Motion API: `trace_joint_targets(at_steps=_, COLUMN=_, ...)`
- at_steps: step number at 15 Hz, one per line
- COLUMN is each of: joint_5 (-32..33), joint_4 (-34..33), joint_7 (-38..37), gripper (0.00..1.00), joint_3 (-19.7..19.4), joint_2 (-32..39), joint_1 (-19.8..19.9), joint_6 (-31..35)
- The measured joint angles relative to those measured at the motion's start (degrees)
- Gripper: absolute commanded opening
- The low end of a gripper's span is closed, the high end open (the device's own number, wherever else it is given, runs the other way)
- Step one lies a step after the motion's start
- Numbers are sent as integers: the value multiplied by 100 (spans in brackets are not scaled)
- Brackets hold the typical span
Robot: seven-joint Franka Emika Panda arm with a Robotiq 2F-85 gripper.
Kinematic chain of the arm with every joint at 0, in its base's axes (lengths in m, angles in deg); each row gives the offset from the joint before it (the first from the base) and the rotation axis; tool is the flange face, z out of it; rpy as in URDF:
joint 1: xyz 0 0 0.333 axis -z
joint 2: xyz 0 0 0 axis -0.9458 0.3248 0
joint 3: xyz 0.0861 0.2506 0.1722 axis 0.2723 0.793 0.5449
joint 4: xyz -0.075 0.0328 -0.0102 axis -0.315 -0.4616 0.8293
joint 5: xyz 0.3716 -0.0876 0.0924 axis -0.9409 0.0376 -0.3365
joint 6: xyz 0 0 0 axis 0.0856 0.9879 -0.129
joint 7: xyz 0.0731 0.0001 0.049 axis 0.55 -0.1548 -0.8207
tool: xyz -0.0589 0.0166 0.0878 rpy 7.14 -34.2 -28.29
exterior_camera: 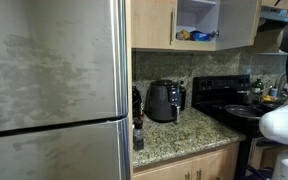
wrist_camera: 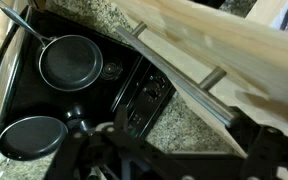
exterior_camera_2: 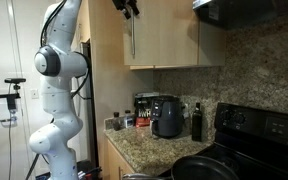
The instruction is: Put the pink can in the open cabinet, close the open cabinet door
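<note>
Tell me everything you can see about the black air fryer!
The air fryer is black and roundish, with a smooth, slightly shiny shell that looks like plastic. It stands upright on the speckled stone counter, close to the back wall, between the big steel fridge and the black stove. Only the counter can be seen touching it. Its buttons are too small to make out.

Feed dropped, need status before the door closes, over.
Fingers open, empty, beside cabinet door. Door open, handle ahead. Pink can not spotted. No obstruction seen.
</note>
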Motion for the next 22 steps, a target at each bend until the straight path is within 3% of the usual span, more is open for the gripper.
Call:
trace_joint_targets(at_steps=8, joint_5=224, joint_4=-70, joint_7=281, gripper=100, joint_3=0, joint_2=-116, joint_1=-1869, joint_6=-44)
trace_joint_targets(at_steps=12, joint_5=366, joint_4=-85, joint_7=262, gripper=100, joint_3=-92, joint_2=-111, joint_1=-2101, joint_6=-46)
trace_joint_targets(at_steps=15, joint_5=831, joint_4=-95, joint_7=-33, gripper=100, joint_3=-98, joint_2=10, joint_1=-2446, joint_6=-3)
trace_joint_targets(at_steps=22, joint_5=1782, joint_4=-286, joint_7=-1429, gripper=100, joint_3=666, joint_2=886, joint_1=-3589, joint_6=1102)
